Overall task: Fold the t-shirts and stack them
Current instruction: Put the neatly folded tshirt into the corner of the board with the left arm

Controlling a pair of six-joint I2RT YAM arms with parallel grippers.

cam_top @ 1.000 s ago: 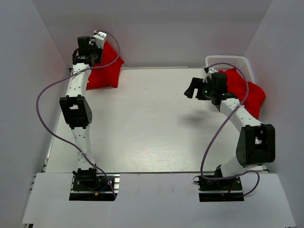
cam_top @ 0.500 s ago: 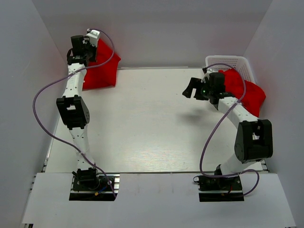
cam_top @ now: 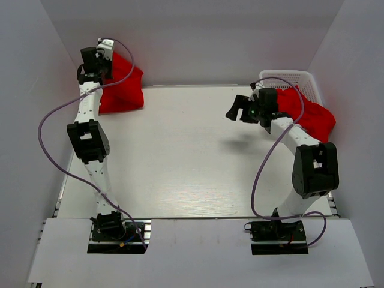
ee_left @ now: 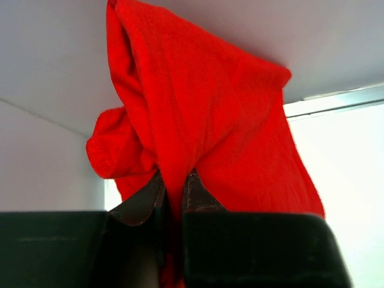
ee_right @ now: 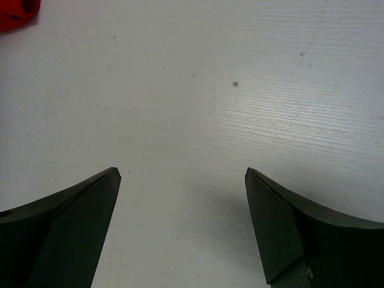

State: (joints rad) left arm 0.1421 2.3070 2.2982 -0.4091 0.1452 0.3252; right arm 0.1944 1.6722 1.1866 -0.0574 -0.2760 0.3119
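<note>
1. Nearest me, the counter (cam_top: 180, 156) lies bare between the two arms. No shirt is spread flat on it and I see no stack anywhere.
2. The right jaws stand as wide apart as they go, with nothing between them and only counter beneath. Over the last second they have drifted toward the middle, away from what sits behind them, and their spread has not changed. A sliver of red cloth (ee_right: 12, 12) shows far ahead of them and off to one side, and I can't tell which shirt it belongs to.
3. Just behind the right jaws, the white basket (cam_top: 288, 75) holds a heap of red shirts (cam_top: 312, 117) that spills over its side. That heap has not shifted.
4. Farthest off, the left jaws are pinched shut on a fold of one red shirt (ee_left: 210, 120). The cloth bunches up past their tips and drapes down below them. In the last second these jaws have pulled back deeper into the far corner and the shirt has followed. Its lower part seems to rest on the counter under them.
5. My reading is that we are early in the task, with one shirt folded into a small bundle and being put down in the far corner. The left jaws look about to let it go there. The empty right jaws are staying near the basket, only drifting slowly. A single pinch on soft cloth may slip or drag the shirt into a twist.
</note>
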